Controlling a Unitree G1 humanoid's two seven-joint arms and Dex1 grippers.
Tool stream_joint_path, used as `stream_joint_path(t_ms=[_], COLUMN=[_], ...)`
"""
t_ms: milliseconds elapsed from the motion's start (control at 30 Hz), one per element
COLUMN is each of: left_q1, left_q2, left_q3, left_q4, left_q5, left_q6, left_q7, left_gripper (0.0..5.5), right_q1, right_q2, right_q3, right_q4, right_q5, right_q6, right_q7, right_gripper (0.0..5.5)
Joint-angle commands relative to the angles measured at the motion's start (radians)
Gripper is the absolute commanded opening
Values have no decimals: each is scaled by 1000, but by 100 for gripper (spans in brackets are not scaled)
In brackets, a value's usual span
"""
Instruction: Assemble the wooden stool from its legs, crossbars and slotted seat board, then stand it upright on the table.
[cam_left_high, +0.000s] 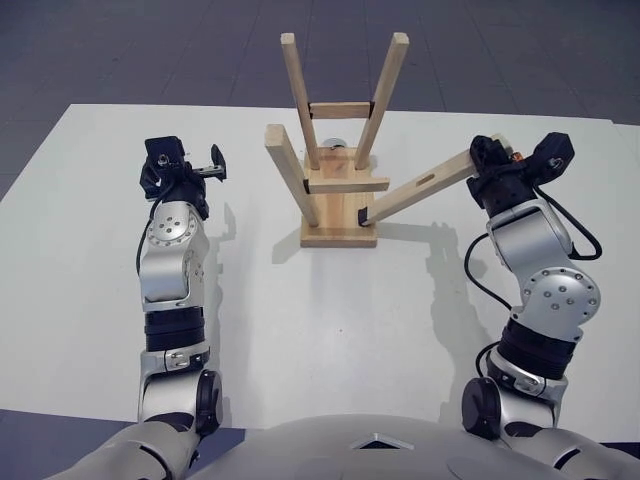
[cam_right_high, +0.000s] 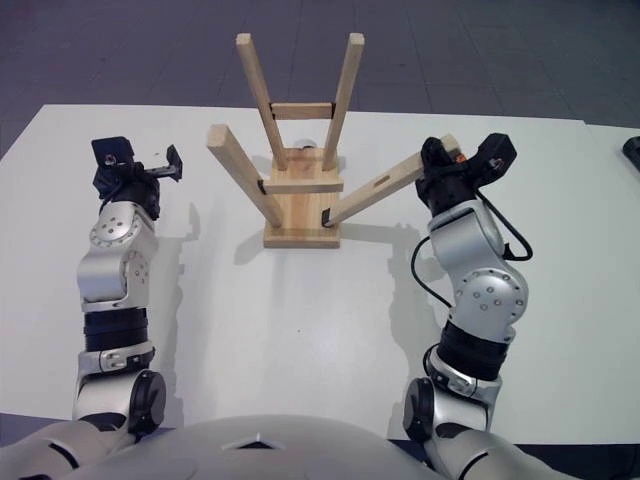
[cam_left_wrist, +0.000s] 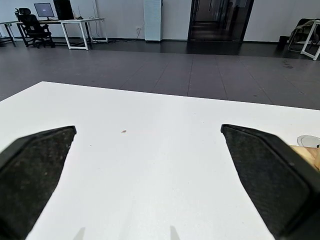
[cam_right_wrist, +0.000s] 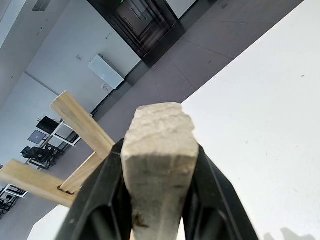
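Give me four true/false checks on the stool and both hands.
1. The right hand grips a stool leg. True.
2. The left hand holds a crossbar. False: it is open and empty over the table.
3. The stool stands upright. False: the stool is inverted, with its seat board on the table and its legs pointing up.
4. A crossbar joins the two far legs. True.

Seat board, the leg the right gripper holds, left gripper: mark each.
seat board (cam_left_high: 338, 232), left eye view, bare near edge.
leg (cam_left_high: 405, 193), left eye view, middle of its shaft.
left gripper (cam_left_wrist: 148, 131), left wrist view, midway between its open fingertips.
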Motion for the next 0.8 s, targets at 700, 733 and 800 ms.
stream_joint_path(t_ms=[700, 733, 800], left_q1=[-57, -64, -75], left_q2=[34, 34, 31], left_q3=[4, 3, 1], left_q4=[-122, -121, -121], left_q5=[-14, -14, -14], left_q6=[88, 89, 89], left_q7=[-53, -53, -51], left_gripper=[540, 540, 540], right_q1=[146, 130, 102], right_q2=[-76, -70, -58], right_q3=[119, 121, 129], right_q4=[16, 9, -7], right_q5=[-281, -273, -262], right_q6=[-11, -3, 14], right_q7=[267, 260, 245], right_gripper=[105, 105, 105])
